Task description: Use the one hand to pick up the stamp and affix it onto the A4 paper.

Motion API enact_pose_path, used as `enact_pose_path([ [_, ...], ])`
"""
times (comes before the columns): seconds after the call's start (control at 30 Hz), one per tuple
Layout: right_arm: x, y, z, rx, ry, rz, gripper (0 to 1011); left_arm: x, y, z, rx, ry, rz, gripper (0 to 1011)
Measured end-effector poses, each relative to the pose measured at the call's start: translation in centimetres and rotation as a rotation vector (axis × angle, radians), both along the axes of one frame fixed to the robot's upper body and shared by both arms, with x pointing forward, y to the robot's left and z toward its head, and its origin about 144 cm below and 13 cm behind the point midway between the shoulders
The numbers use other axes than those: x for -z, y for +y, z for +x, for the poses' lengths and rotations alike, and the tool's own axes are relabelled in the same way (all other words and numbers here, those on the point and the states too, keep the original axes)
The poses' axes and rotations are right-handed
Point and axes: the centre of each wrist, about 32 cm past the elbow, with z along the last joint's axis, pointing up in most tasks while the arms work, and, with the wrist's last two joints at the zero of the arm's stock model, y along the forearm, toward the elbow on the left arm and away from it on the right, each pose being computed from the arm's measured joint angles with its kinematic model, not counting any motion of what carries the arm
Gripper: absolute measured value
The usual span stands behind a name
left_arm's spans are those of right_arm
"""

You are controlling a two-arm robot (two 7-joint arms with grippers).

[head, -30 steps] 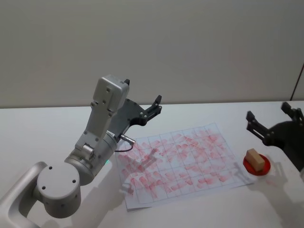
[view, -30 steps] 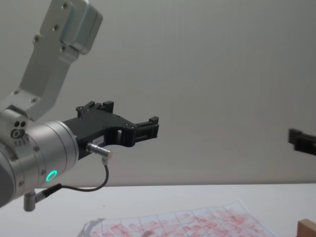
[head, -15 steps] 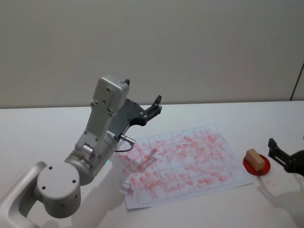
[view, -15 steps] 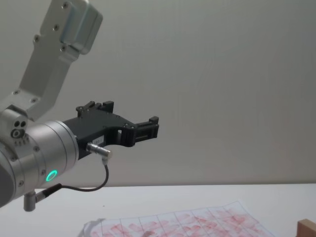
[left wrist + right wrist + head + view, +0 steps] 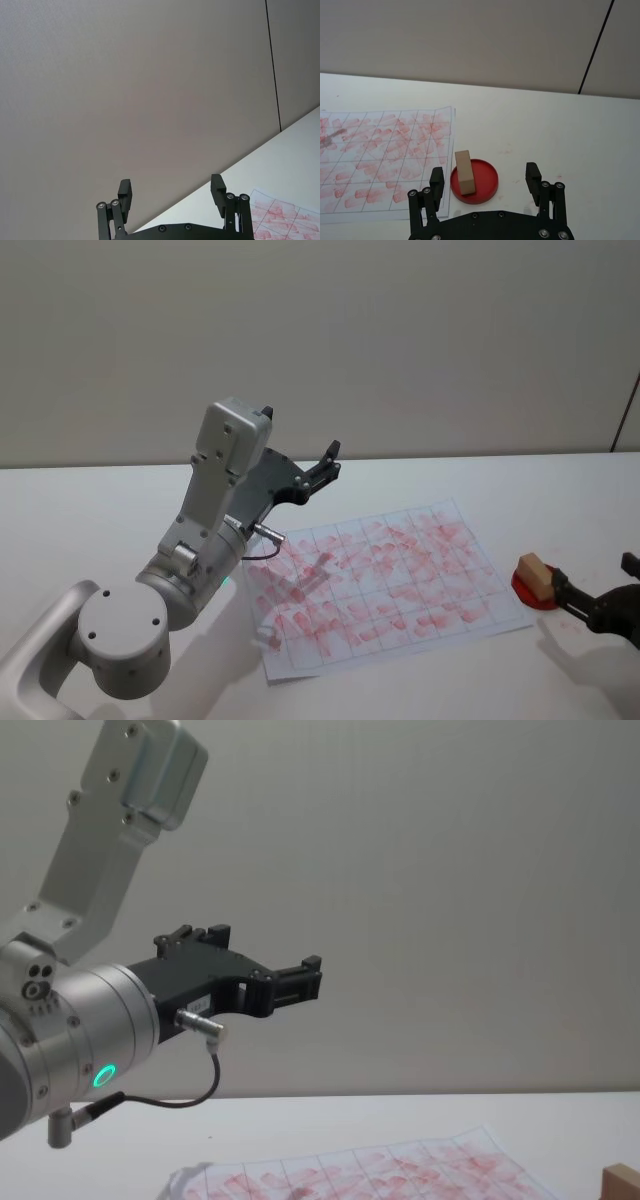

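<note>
- The left arm [image 5: 205, 530] stands bent beside the left edge of the A4 paper [image 5: 400, 580], with a green ring lit on its light-grey wrist.
- The left pincer [image 5: 328, 462] hangs high over the paper's far left corner. It points away from the body, its black fingers spread apart and empty.
- The right pincer [image 5: 592, 578] sits low, just past the paper's right edge, its fingers parted wide and holding nothing.

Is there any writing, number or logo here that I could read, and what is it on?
No text can be read.
Small pale label on the left pincer: too small to read.
A4 paper: only smudgy red marks in a ruled grid, no legible letters.
Wooden stamp: no marking visible.
</note>
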Motion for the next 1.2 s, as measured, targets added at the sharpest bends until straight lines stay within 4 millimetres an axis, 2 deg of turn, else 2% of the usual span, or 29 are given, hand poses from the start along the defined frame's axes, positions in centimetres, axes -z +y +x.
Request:
enact_pose_path([
  [0.47, 0.4, 0.3, 1.5, -0.017, 0.075, -0.022, 1001, 0.0, 0.0, 0.0, 0.0, 0.0, 0.0, 1001],
  [0.8, 0.5, 0.6, 3.7, -0.064, 0.104, -0.049, 1001, 0.0, 0.0, 0.0, 0.0, 0.0, 0.0, 1001],
  [1.2, 0.7, 1.1, 5.4, -0.107, 0.13, -0.064, 1001, 0.0, 0.0, 0.0, 0.0, 0.0, 0.0, 1001],
])
